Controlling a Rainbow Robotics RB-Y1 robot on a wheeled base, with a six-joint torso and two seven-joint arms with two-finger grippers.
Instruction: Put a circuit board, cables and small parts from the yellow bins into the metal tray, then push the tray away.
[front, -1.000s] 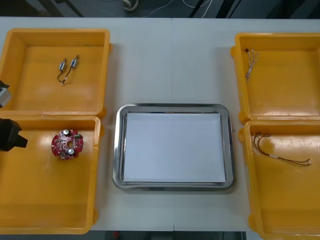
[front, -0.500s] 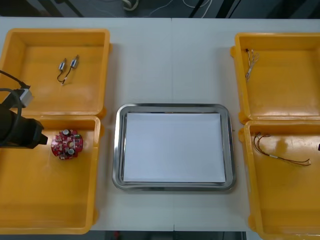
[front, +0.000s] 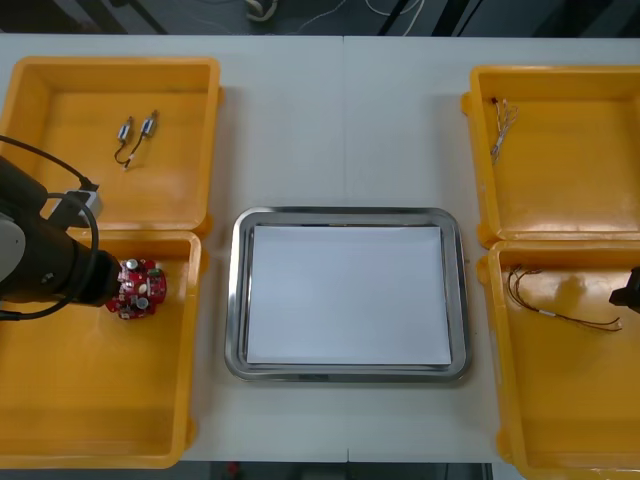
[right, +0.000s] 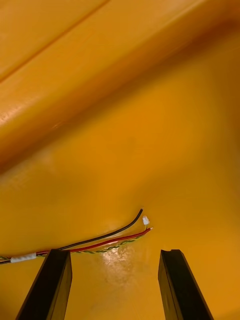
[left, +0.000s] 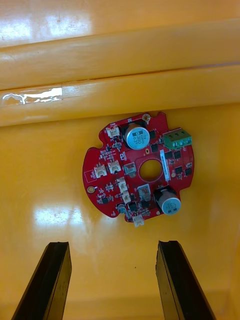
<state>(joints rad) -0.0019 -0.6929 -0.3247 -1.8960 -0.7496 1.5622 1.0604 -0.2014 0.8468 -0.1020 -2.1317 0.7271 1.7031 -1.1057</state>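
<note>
The metal tray sits in the middle of the worktop, white inside and holding nothing. Left of the tray, on the robot's side, is the near left bin. The round red circuit board lies flat on its floor, in the part of the bin toward the tray. The left arm reaches in from the side away from the tray, and the left jaws are still well above the bin floor, near the board's edge farthest from the tray. In the left wrist view the left jaws stand spread wide and pinch nothing. The board lies just beyond their tips, in line with the gap between them and apart from both

Right of the tray, the right arm shows at the outer side of the near right bin, the side away from the tray. The black and red cables lie on that bin's floor between the arm and the tray. In the right wrist view the right jaws are also spread and empty. The cables' loose ends rest just beyond the tips, within the gap, touching neither side

Beyond the near left bin, the far left bin holds two small metal parts. The far right bin holds a thin cable bundle
</note>
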